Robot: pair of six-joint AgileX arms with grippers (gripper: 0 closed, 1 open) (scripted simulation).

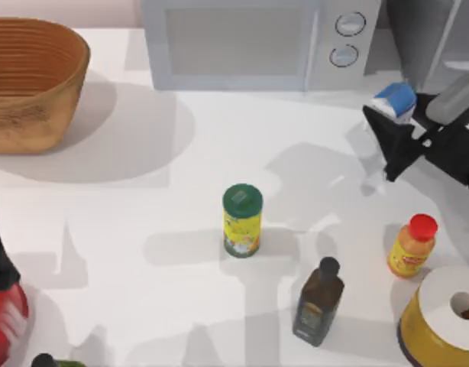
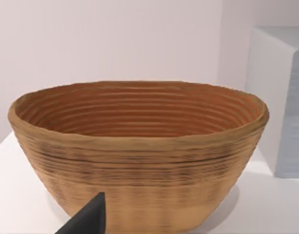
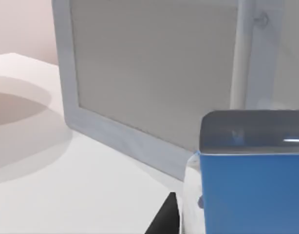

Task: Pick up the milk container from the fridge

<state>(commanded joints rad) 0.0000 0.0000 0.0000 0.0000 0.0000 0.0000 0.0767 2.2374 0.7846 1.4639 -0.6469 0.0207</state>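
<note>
Milk container [image 1: 395, 100]: you see it at the table's right rear, just outside the fridge [image 1: 441, 34], beside the microwave [image 1: 250, 42].
Right gripper [image 1: 387, 126]: nearer arm; carton sits at its fingertips, toward the fridge. It has the carton gripped.
Carton axis: tilted, exact lean unclear.
Left gripper [image 2: 88, 219]: parked facing the basket [image 2: 140, 151].

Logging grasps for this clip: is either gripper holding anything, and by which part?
The right gripper appears closed on the small blue and white milk carton, seemingly by its sides; exact contact unclear.
</note>
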